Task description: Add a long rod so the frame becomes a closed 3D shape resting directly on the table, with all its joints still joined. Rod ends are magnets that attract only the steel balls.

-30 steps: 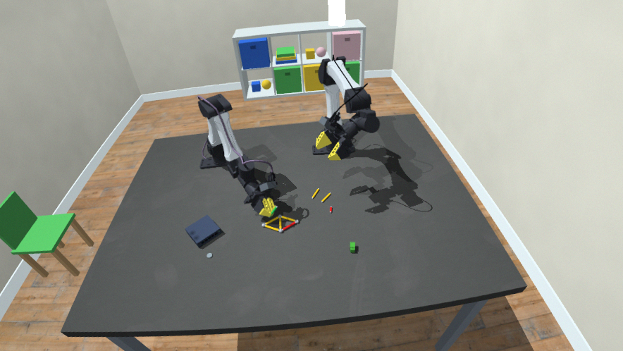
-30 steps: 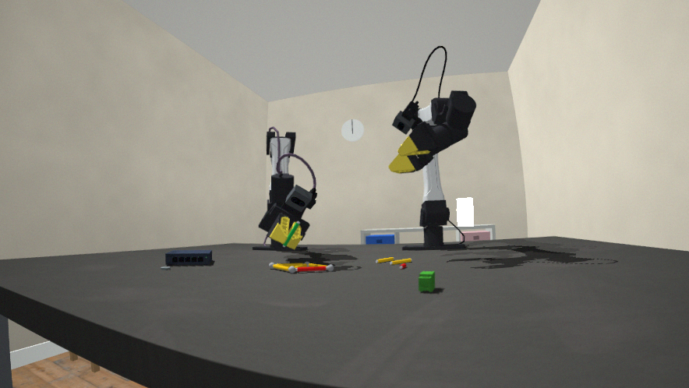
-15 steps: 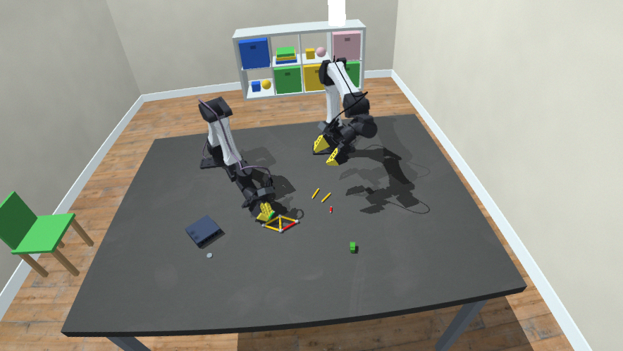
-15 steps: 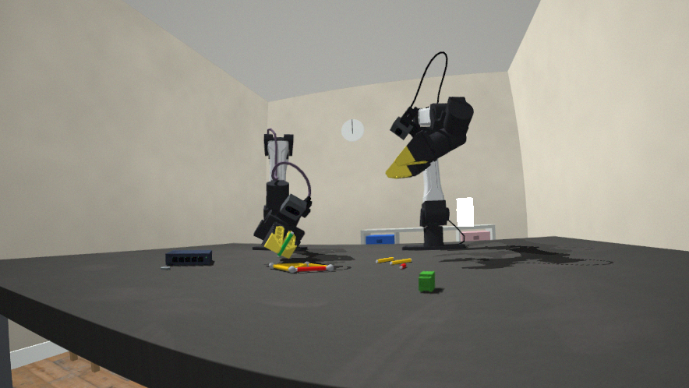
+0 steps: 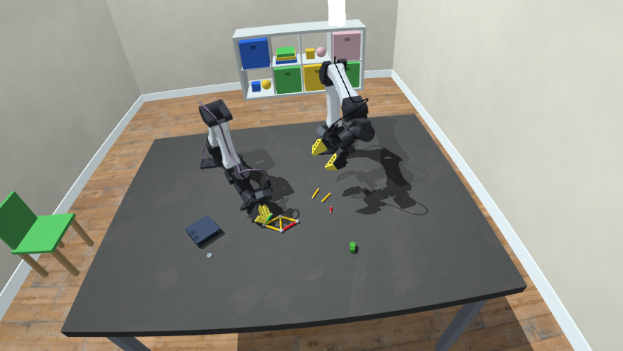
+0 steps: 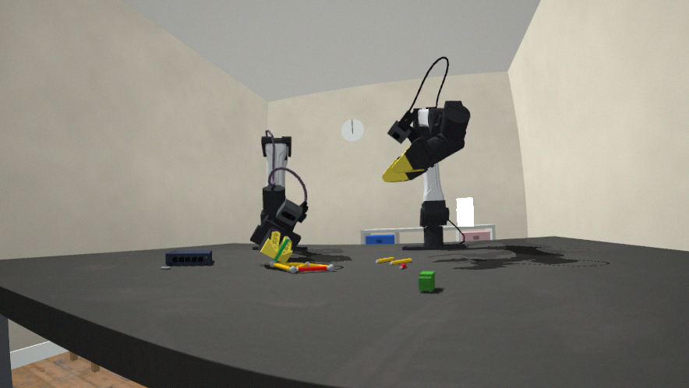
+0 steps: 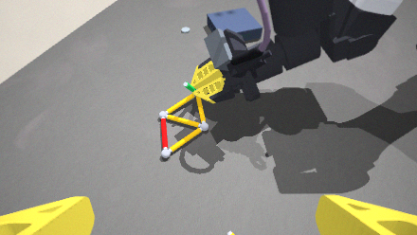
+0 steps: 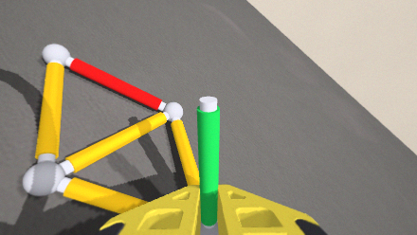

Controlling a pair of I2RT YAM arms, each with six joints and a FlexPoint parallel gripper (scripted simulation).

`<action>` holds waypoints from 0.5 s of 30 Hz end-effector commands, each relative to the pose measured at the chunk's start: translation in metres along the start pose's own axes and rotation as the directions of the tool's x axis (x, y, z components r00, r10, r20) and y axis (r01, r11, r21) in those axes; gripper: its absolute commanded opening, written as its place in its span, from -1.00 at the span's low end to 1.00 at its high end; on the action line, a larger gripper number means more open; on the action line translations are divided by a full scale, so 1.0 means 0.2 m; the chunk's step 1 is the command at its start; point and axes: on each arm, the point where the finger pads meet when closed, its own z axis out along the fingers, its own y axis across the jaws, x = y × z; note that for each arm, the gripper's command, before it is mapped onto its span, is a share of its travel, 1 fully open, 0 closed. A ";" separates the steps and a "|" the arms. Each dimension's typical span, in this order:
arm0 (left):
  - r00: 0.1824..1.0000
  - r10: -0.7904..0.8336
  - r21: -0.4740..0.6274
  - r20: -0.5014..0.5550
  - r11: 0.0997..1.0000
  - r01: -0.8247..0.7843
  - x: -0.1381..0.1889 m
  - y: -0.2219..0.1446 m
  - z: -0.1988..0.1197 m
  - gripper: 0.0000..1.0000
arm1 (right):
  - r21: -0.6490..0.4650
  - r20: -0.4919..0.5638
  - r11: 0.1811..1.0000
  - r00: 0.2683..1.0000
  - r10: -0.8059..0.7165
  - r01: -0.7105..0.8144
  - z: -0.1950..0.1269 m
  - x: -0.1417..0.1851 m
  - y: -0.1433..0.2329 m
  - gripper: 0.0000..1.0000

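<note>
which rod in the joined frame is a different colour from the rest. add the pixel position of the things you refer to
The red rod (image 5: pixel 290 226) (image 6: pixel 312 269) (image 7: pixel 164 134) (image 8: pixel 116 84), on the frame's outer edge; its other four rods are all yellow.

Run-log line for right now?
right gripper: shut on green rod, at frame | left gripper: open, raised | frame: not closed 3D

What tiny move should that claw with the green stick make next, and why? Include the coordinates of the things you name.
Perhaps the right claw (image 5: pixel 266 218) (image 6: pixel 279 254) (image 7: pixel 191 91) (image 8: pixel 208 194) should ease the green rod's (image 6: pixel 281 250) (image 7: pixel 190 87) (image 8: pixel 208 152) lower end onto a steel ball: its fingers hover low over the frame's (image 5: pixel 289 225) (image 6: pixel 312 269) (image 7: pixel 164 135) (image 8: pixel 116 85) corner, and the rod's upper end touches nothing.
</note>
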 end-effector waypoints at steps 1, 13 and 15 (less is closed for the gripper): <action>1.000 0.004 -0.016 0.006 1.000 -0.004 -0.02 0.03 0.01 1.00 | 0.025 0.046 1.000 0.999 -0.009 0.008 0.00 -0.05 -0.04 -1.00; 1.000 0.009 -0.031 0.005 0.999 -0.009 -0.03 0.05 0.01 0.78 | 0.026 0.048 1.000 0.999 -0.010 0.008 0.00 -0.06 -0.04 -1.00; 1.000 0.016 -0.027 -0.009 0.999 -0.016 -0.03 0.06 0.01 0.33 | 0.026 0.048 1.000 0.999 -0.010 0.008 0.00 -0.06 -0.04 -1.00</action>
